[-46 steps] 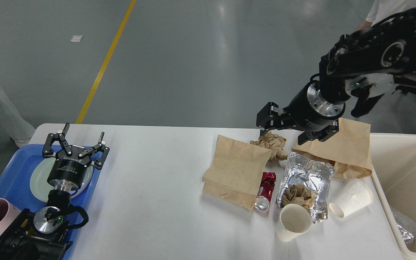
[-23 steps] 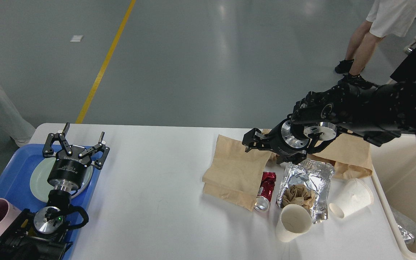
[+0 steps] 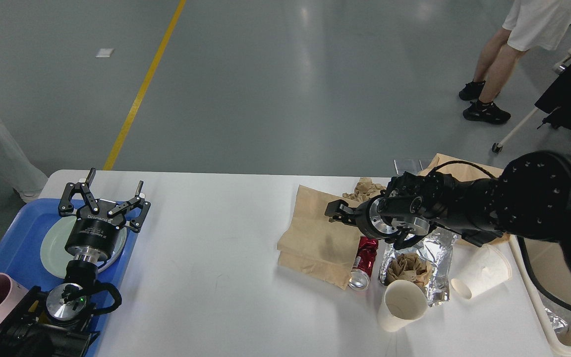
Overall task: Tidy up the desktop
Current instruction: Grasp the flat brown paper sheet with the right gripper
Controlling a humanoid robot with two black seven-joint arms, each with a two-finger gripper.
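Right tool (image 3: 337, 214), end-on and dark so I cannot tell its opening, hangs low over the flat brown paper bag (image 3: 315, 238) on the white matte counter (image 3: 206, 258); light, floppy paper, probably best pinched at an edge.

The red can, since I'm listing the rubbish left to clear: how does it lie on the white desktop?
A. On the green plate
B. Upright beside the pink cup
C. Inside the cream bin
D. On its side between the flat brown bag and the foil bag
D: the crushed red can lies on its side, open end toward the camera, between the brown paper bag and the foil bag.
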